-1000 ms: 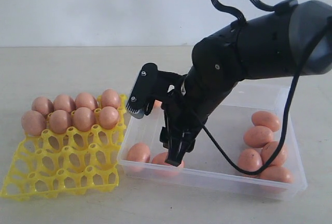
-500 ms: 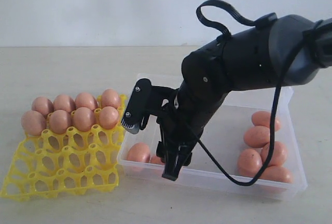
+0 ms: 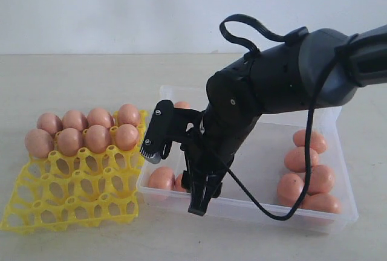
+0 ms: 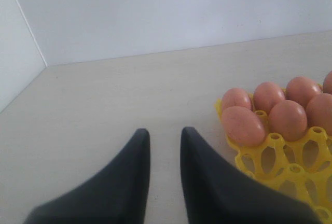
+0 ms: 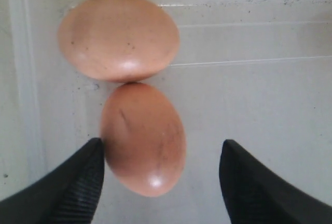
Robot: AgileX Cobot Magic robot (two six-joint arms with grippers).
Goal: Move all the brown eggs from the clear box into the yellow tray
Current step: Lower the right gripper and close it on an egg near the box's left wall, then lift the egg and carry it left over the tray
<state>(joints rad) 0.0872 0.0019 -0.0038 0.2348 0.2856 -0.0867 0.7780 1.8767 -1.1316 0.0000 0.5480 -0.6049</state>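
While the nearest egg (image 5: 142, 138) is lying on the floor of the box (image 3: 272, 214) close to a corner, the right pincer (image 5: 162, 146) is hanging over it with fingers spread wide, 1 finger (image 5: 78, 182) touching or almost touching the shell and the other standing well clear, so nothing is being pinched yet. A 2nd egg (image 5: 118, 37) is resting against the 1st just beyond the fingertips. The box wall is running close along the crowded side, and I judge it is leaving that finger little room. The arm (image 3: 272, 86) is reaching into the box's left end, just beside the tray (image 3: 66, 211), which is carrying 8 eggs (image 3: 98, 139) in its 2 far rows while its near cells are lying open. Another 5 eggs (image 3: 300, 159) are clustering at the box's right end, and 1 more is peeking out behind the arm. The left pincer (image 4: 164, 130) is hovering over the tabletop (image 4: 104, 94) beside the tray, its fingers a narrow gap apart and gripping nothing, blocking nobody's path.
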